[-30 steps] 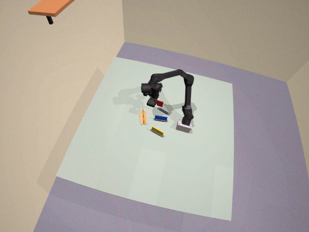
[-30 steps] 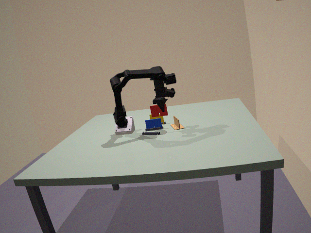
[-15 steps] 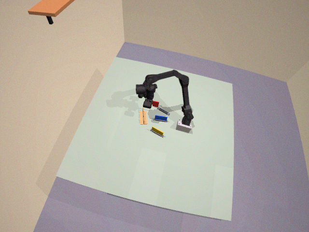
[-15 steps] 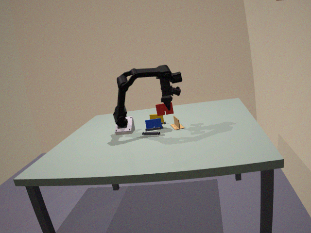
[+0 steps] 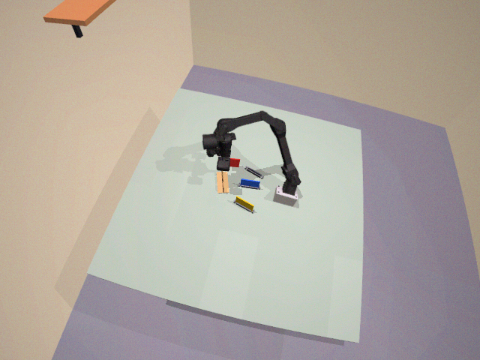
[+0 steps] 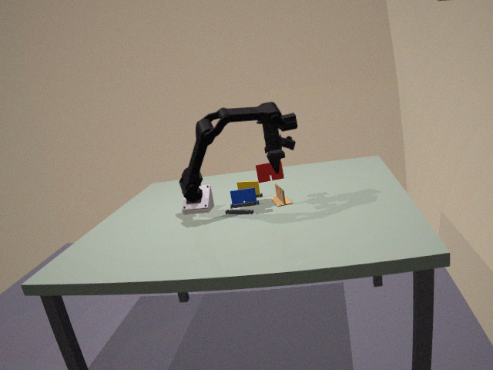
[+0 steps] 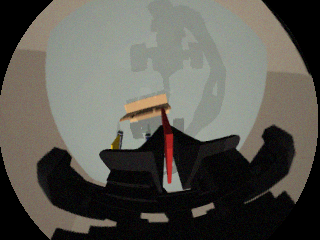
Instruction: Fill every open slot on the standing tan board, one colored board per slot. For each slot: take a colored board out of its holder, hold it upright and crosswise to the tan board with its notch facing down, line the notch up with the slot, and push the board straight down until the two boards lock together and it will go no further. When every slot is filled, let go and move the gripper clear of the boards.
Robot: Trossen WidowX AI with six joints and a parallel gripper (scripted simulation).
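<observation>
Gripper: pinching the red board; fingers point down, board aloft above the bench.
Red board: upright, notch down, one end reaching out from the fingers; clear of the wood below.
Tan board: standing on its flat base, slots along the top edge, no colored board in it. Slot count: cannot tell.
Blue board: seated in its holder, near the tan board.
Yellow board: likewise in its holder.
Empty holder: beside the blue one; presumably the red board's.
Step in hand: judged to be carrying red to a slot; first insertion, none complete.
Alignment: wrist view suggests red is roughly crosswise, slightly off square. Trim the wrist turn while still high.
Centering: set the notch, not the fingers, over the slot, since the grip looks off-center.
Descent: straight and slow; stop and re-center if the board tilts or rides the edge.
Seating: press until travel ends, then release.
</observation>
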